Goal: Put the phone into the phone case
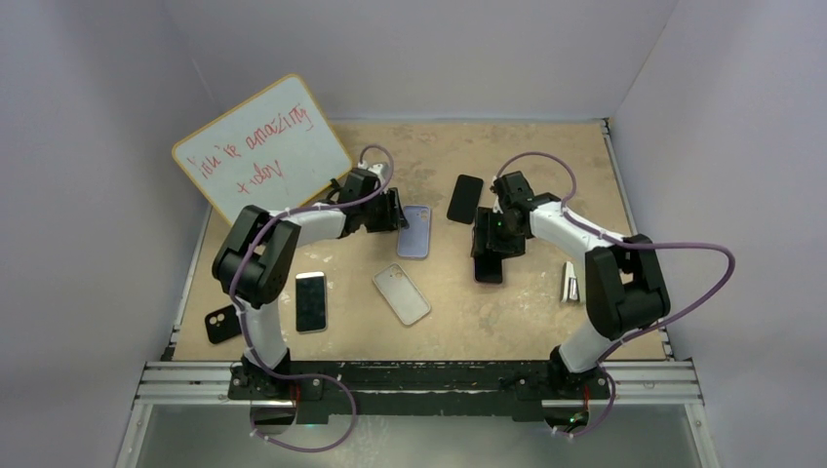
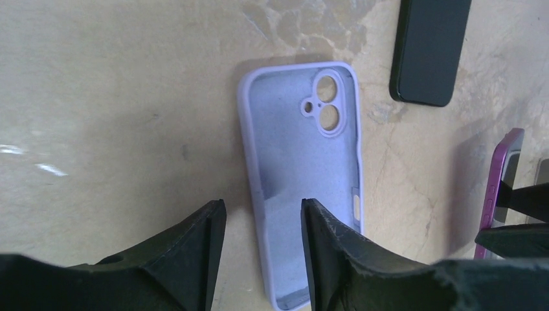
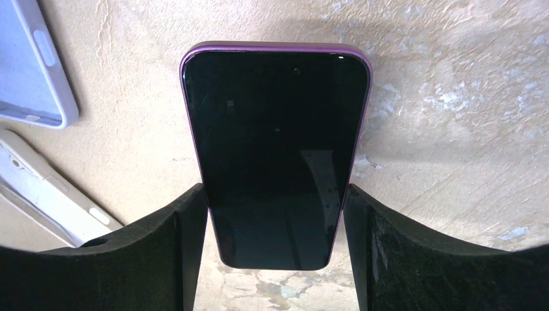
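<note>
My right gripper (image 3: pixel 275 194) is clamped on the slim purple-rimmed phone with a black glass screen (image 3: pixel 275 129). Its two black pads (image 3: pixel 175 259) press the phone's long edges near the bottom of the wrist frame. In the overhead view that phone (image 1: pixel 488 270) is held right of centre above the tan mottled tabletop (image 1: pixel 546 166), its upper part covered by the gripper.

My left gripper (image 2: pixel 262 214) stands apart with a narrow gap. It sits low over the lilac soft silicone phone case (image 2: pixel 304 149), which lies open side up with its camera cut-out toward the top of the frame. One long wall of the case runs up through the gap and the other finger (image 2: pixel 330 253) covers part of the case's floor. I cannot make out whether either finger touches it. The case's near end is cut off at the bottom edge.

Overhead, the case lies left of the phone, apart from it. A flat black rectangular slab (image 1: pixel 465 198) lies above and between them. A clear hard case (image 1: pixel 402 293) lies lower centre, a white-framed phone (image 1: pixel 311 301) to its left, and a small black case (image 1: pixel 223 324) at the lower left. A whiteboard with red writing (image 1: pixel 263 146) leans at the upper left.
</note>
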